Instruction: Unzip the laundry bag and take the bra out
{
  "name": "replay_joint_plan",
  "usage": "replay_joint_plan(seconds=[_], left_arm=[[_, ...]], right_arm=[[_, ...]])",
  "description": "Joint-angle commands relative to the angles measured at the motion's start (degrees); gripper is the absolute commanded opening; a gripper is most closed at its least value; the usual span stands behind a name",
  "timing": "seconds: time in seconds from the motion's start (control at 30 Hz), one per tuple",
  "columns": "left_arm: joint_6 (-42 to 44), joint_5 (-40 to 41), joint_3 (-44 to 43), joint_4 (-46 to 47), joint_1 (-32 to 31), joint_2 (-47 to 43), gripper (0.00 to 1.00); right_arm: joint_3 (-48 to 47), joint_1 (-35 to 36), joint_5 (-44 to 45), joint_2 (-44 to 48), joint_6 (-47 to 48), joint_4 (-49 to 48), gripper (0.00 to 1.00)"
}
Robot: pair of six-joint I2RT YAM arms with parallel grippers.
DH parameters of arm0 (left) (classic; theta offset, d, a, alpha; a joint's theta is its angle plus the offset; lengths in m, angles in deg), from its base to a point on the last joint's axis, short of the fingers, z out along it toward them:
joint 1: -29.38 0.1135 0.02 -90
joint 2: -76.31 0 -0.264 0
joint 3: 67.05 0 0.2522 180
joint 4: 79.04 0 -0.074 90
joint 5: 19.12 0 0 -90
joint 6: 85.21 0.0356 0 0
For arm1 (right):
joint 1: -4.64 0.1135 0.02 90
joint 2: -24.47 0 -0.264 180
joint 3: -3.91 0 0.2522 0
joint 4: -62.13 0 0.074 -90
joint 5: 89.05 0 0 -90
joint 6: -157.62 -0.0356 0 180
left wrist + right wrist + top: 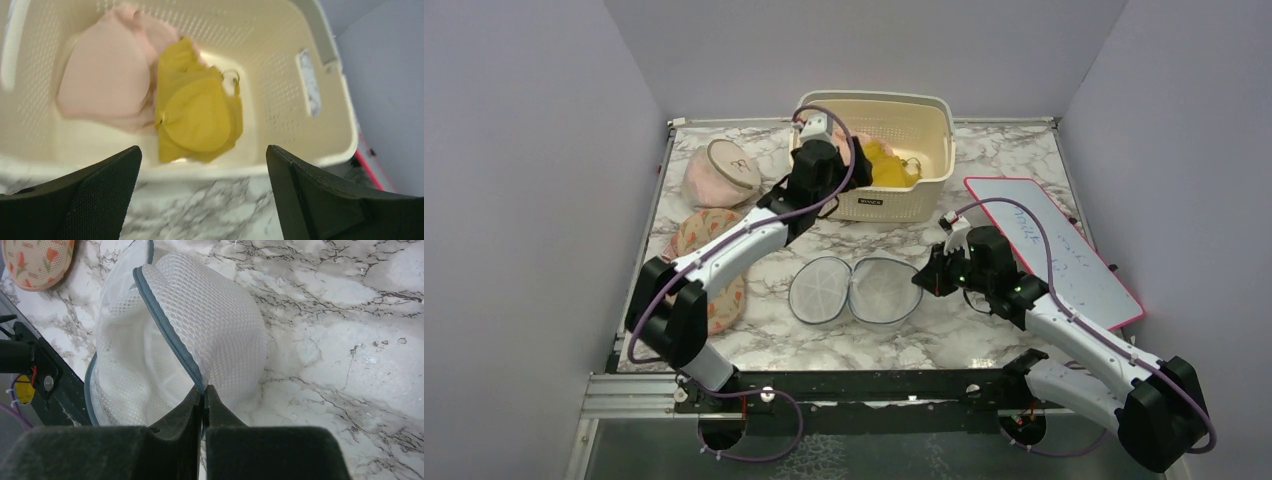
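The white mesh laundry bag [886, 290] lies unzipped on the marble, its two round halves spread side by side. My right gripper [927, 275] is shut on its grey zip rim [165, 325] at the right half's edge, and that half [215, 335] stands lifted. The bag's inside shows only mesh. A pink bra [107, 70] and a yellow bra [197, 112] lie in the cream basket [280, 75]. My left gripper [202, 150] hangs open over the basket's near wall, with nothing between its fingers.
A pinkish round bag [721, 172] sits at the back left. A floral-patterned pouch [704, 235] lies partly under the left arm. A pink-edged whiteboard [1059, 250] lies at the right. The basket [924, 105] stands at the back centre.
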Motion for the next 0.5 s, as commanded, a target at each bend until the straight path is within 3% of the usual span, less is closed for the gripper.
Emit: replay_joint_plan(seconds=[0.0,0.1,0.23,0.33,0.47], left_arm=[[2.61,-2.5,13.2,-3.28,-0.36,-14.76,0.9],[4.01,0.57,20.61,-11.05,-0.34,-22.73,0.9],[-0.67,0.34,29.72,-16.63,-0.35,-31.94,0.94],[-1.96,-2.23,36.05,-18.42,-0.35,-36.51,0.99],[-8.36,3.12,40.69,-24.77,-0.35,-39.74,0.98]], right_arm=[[0.03,0.31,-1.72,0.31,0.95,-1.3,0.01],[-0.02,0.33,-2.01,0.25,1.08,-1.4,0.01],[0.03,0.28,-1.97,0.27,1.04,-1.4,0.01],[0.03,0.28,-2.21,0.17,1.15,-1.5,0.01],[0.03,0.33,-2.4,0.13,1.14,-1.53,0.01]])
